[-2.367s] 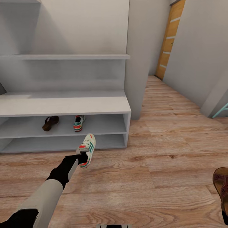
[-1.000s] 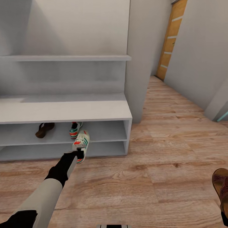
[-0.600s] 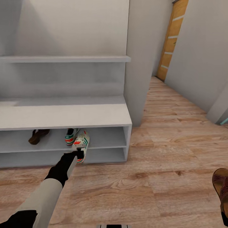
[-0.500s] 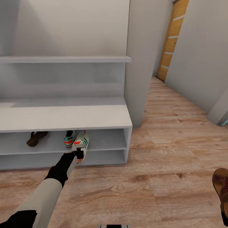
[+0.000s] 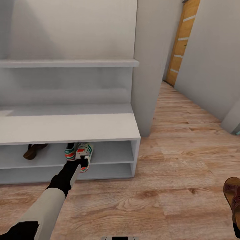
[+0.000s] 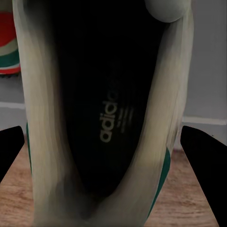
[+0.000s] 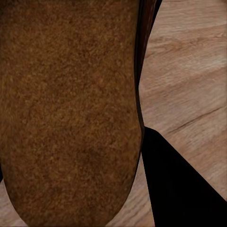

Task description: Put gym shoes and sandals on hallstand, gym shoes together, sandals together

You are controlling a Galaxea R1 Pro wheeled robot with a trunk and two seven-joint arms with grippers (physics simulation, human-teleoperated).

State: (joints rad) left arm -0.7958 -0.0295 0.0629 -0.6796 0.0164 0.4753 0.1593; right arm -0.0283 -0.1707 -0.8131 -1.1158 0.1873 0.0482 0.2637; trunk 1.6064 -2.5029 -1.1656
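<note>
**A:** Lower left of the head view: left gripper pinches a gym shoe by the heel, toe pushed into the upper open row of the hallstand. Second gym shoe sits on that shelf, touching or just beside it on the left. Looks like the grip is at the heel so the toe goes in first and lands next to its mate.

**B:** Sandals?

**A:** One sandal further left on the same shelf, apart from the sneakers. Other sandal at the lower right edge, above the corridor floor.

**B:** Left wrist view?

**A:** Looking down into the held shoe's opening, insole centre frame, dark fingers at both lower corners clamped against its sides. Shelf edge behind.

**B:** Right wrist?

**A:** Brown footbed of the sandal up close, floor planks behind. One dark finger lower right. My read is the right gripper carries it, but I can't tell the jaw state.
</note>
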